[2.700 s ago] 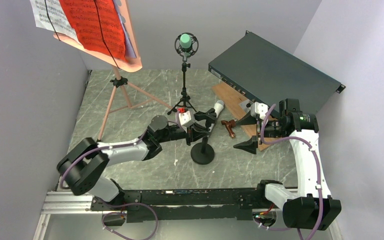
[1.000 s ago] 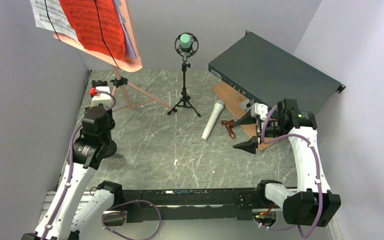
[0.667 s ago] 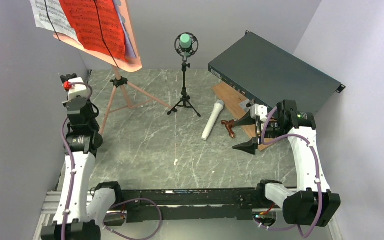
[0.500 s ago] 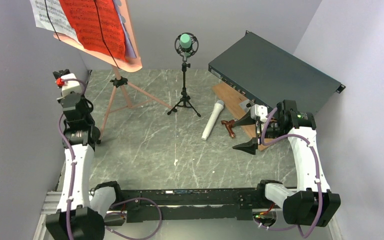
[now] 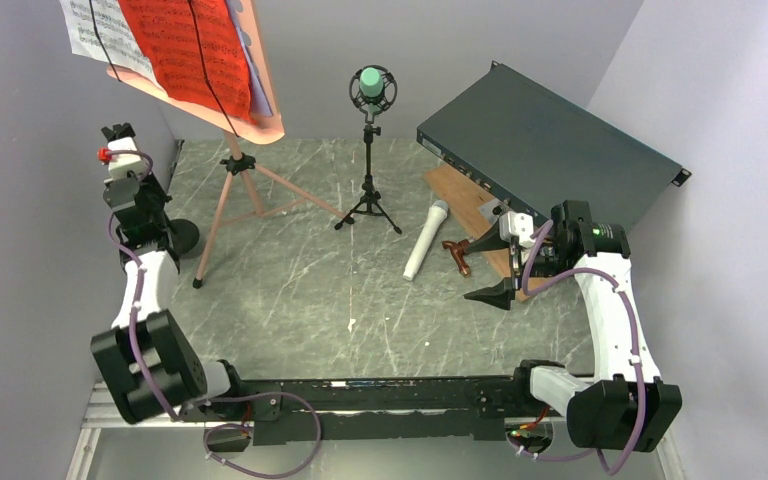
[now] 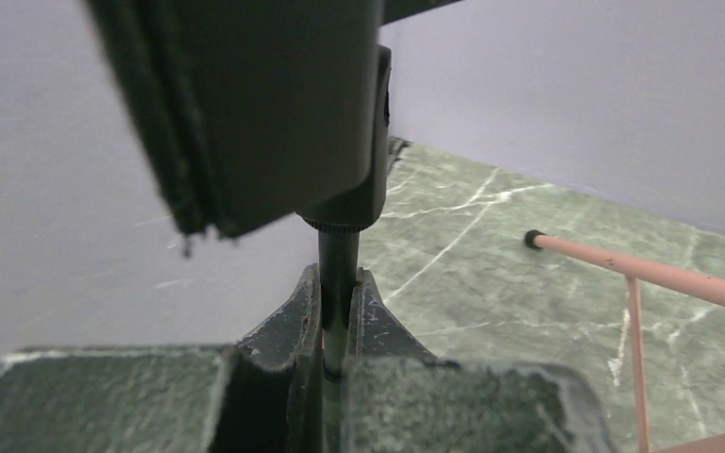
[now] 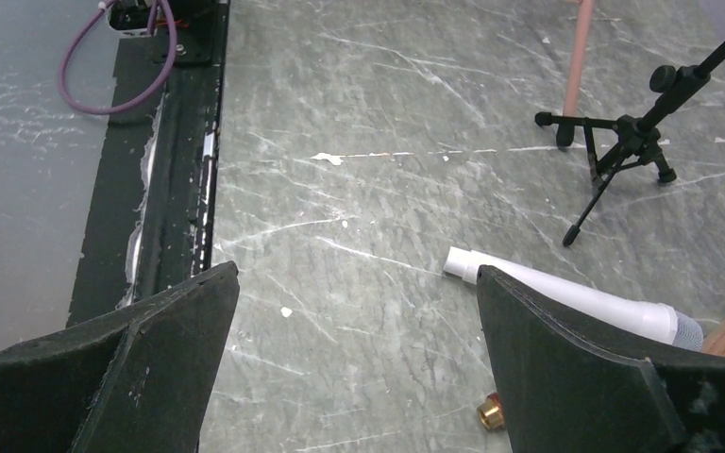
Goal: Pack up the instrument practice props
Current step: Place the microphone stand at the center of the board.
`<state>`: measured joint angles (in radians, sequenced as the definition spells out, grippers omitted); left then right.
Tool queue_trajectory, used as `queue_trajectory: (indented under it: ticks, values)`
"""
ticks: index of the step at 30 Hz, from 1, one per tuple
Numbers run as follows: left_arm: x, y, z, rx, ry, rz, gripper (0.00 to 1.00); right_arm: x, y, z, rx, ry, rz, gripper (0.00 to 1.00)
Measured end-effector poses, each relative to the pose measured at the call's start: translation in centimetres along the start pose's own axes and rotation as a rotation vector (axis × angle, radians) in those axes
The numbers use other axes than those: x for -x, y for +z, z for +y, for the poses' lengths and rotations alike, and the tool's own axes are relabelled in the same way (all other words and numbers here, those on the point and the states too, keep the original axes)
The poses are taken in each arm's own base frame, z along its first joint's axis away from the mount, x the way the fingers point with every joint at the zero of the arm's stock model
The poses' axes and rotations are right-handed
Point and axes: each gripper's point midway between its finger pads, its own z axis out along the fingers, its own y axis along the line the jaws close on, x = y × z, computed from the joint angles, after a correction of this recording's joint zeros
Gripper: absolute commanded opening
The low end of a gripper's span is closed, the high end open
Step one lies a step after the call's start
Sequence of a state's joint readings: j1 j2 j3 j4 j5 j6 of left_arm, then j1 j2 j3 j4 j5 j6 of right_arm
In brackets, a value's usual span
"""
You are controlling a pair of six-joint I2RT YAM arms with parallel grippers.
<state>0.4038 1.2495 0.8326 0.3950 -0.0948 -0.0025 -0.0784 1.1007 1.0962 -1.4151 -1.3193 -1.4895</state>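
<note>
The thin stem of the black microphone stand (image 6: 338, 253) is pinched by the left gripper (image 6: 338, 316) at the far left edge of the table (image 5: 310, 290). The white microphone (image 5: 425, 240) is laid just left of the right gripper (image 5: 488, 267), which is spread wide; its long axis runs near to far, so the right arm is judged nearer

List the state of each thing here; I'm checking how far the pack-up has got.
round-base mount: gripped by its stem, at the left edge of the table.
left tool: shut on round-base mount.
right tool: open, empty, above the table.
white mic: lying flat on the table.
green mic: upright in tripod mount.
tripod mount: standing, legs spread.
music stand: standing, legs spread.
pages: on the music stand.
</note>
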Motion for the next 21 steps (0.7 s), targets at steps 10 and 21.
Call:
queue_trajectory:
  ticks: [10, 21]
  values:
    - [-3.9, 4.6, -1.7, -0.206, -0.104, -0.026, 0.06, -0.1, 0.1, -0.1, 0.007, -0.023, 0.000, 1.00]
    - [-4.0, 5.3, -3.1, -0.322, -0.116, -0.076, 0.48, -0.1, 0.1, -0.2, 0.009, -0.018, 0.000, 1.00]
